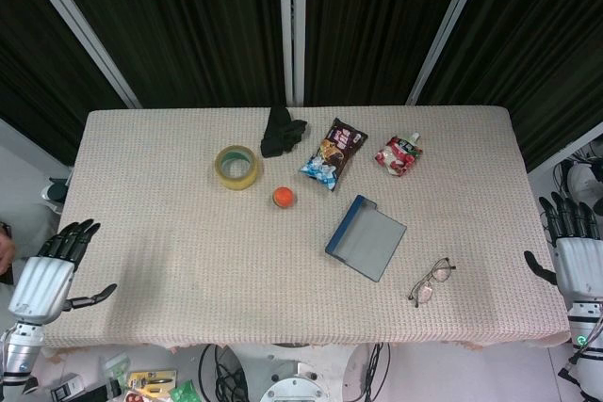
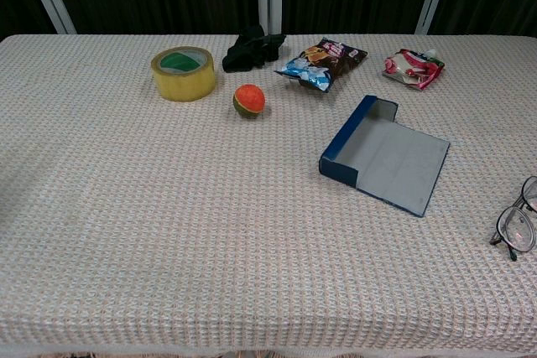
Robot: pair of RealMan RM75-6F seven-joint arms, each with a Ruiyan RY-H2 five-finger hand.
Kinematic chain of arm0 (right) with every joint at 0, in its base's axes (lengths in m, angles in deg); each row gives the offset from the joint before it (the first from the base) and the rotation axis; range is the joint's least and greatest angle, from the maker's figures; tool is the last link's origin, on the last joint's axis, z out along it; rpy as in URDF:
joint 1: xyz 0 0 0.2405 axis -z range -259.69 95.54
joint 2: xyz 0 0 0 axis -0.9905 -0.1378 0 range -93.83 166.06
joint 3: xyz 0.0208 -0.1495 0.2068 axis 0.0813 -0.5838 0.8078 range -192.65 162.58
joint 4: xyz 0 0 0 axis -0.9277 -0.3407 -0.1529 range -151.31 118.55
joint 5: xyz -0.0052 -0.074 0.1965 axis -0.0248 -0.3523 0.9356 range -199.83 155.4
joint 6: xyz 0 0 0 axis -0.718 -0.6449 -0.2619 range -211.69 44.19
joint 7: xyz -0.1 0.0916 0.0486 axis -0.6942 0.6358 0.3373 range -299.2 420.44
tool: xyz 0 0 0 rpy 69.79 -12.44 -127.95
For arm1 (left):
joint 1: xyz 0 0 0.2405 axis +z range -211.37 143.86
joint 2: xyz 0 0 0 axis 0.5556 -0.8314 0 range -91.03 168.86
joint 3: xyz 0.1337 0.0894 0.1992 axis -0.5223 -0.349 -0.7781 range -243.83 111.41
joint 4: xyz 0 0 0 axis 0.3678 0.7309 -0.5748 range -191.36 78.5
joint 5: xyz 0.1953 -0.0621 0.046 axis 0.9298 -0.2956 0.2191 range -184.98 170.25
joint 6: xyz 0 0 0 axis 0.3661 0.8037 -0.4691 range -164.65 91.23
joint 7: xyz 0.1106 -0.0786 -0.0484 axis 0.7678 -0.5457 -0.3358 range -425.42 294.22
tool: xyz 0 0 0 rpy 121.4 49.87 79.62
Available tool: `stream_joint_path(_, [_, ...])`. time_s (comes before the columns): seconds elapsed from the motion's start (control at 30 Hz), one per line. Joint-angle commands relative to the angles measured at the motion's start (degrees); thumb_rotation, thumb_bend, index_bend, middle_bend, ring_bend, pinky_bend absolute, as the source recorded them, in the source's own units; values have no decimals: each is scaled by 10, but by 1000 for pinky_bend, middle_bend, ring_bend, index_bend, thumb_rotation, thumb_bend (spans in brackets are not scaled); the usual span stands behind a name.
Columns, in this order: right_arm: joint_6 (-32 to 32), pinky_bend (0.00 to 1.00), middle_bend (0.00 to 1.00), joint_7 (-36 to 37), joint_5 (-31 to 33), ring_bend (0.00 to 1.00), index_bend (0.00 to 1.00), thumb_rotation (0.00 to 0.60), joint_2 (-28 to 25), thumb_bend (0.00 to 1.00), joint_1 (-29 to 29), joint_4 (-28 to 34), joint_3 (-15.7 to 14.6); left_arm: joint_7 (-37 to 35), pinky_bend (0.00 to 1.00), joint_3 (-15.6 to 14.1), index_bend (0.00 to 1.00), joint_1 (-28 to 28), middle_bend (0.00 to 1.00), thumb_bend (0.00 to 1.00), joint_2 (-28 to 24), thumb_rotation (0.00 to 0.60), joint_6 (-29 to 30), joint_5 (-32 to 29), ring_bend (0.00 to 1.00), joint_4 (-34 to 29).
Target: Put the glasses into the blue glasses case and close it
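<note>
Glasses (image 1: 431,280) near table front edge, 4 o'clock of open blue case (image 1: 366,237), long axis 1-to-7 o'clock; 9 o'clock from nearer right hand (image 1: 572,253). Both hands, left hand (image 1: 55,268) included, empty, fingers spread.

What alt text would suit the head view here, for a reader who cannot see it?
An open blue glasses case lies on a cloth-covered table, with the glasses just beside it toward the front edge. Both hands, left and right, rest open at the table's sides, holding nothing.

Blue case (image 2: 382,153) with grey lining, yellow tape roll (image 2: 183,73), orange ball (image 2: 249,100), beige woven tablecloth (image 2: 168,232).
</note>
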Motion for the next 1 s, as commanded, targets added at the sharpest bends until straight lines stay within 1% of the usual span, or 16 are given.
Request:
stream_joint_path(0.03, [2,0,0,0,-2,0,0,600,1,165,0,-2,-2,0,225,-1,62,1,77,144,0,352,0,0,88,0])
stream_joint_path(0.27, [6,0,0,6,-20,0,0,600,6,164,-4,-12,-15,-1,225,-2,62,3,77,144,2,353,3,2,88,3])
stream_joint_path(0.4, [20,0,0,-10,-44,0,0,600,-1,166,-10,-9,-35,-1,225,-2,62,3,76,144,2,353,4,3,88,2])
stream_joint_path(0.6, [77,0,0,-64,-112,0,0,600,-33,172,-41,19,-87,3,225,1,62,-2,77,143,0,353,-2,0,88,-5])
stream_joint_path(0.63, [97,0,0,-79,-131,0,0,600,-41,174,-56,27,-97,4,225,2,62,-3,77,144,0,352,-3,0,88,-5])
stream_joint_path(0.73, [141,0,0,-106,-164,0,0,600,-56,176,-90,43,-112,5,225,2,62,-3,77,143,4,352,-6,-2,88,-4])
stream_joint_path(0.83, [182,0,0,-134,-179,0,0,600,-64,176,-119,68,-118,10,225,-2,61,-1,77,144,7,354,-7,-2,88,-4])
stream_joint_path(1.0, [238,0,0,-184,-173,0,3,600,-64,176,-150,102,-116,18,225,-4,62,5,77,144,3,355,-7,-10,88,-10])
